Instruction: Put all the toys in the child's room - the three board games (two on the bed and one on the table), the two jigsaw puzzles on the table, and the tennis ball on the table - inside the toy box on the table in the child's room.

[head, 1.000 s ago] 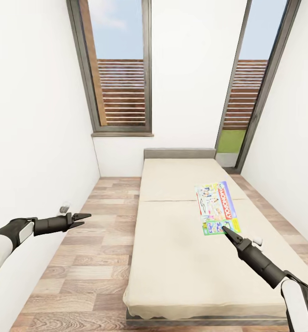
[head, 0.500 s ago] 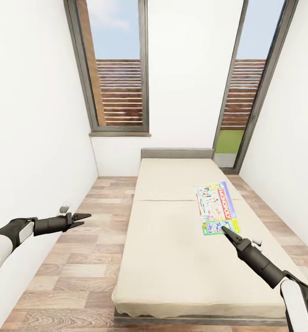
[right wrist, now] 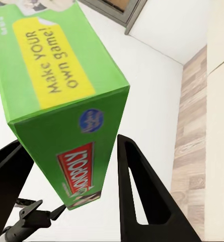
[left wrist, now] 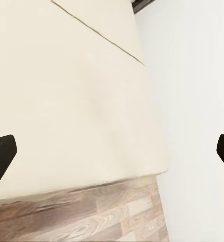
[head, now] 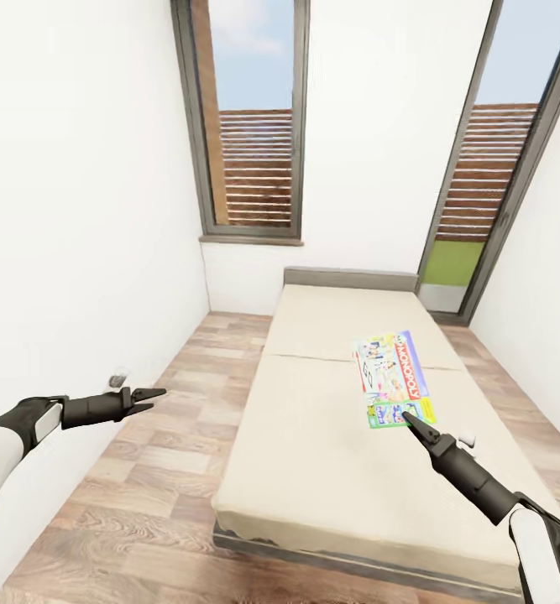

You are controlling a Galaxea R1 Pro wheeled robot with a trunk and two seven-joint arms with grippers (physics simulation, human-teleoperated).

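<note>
In the head view's lower right, the right hand (head: pixel 407 417) has its dark tapered fingers closed on the near end of the flat, glossy green-and-white Monopoly box (head: pixel 394 377), which the right wrist view shows wedged between them. At lower left the left hand (head: pixel 150 394) hangs over the wood-plank floor (head: pixel 170 436), slender fingers spread and holding nothing. Beyond stretches the smooth beige bed (head: pixel 330 436), its grey headboard (head: pixel 350 278) under tall dark-framed windows (head: pixel 254 126).
</note>
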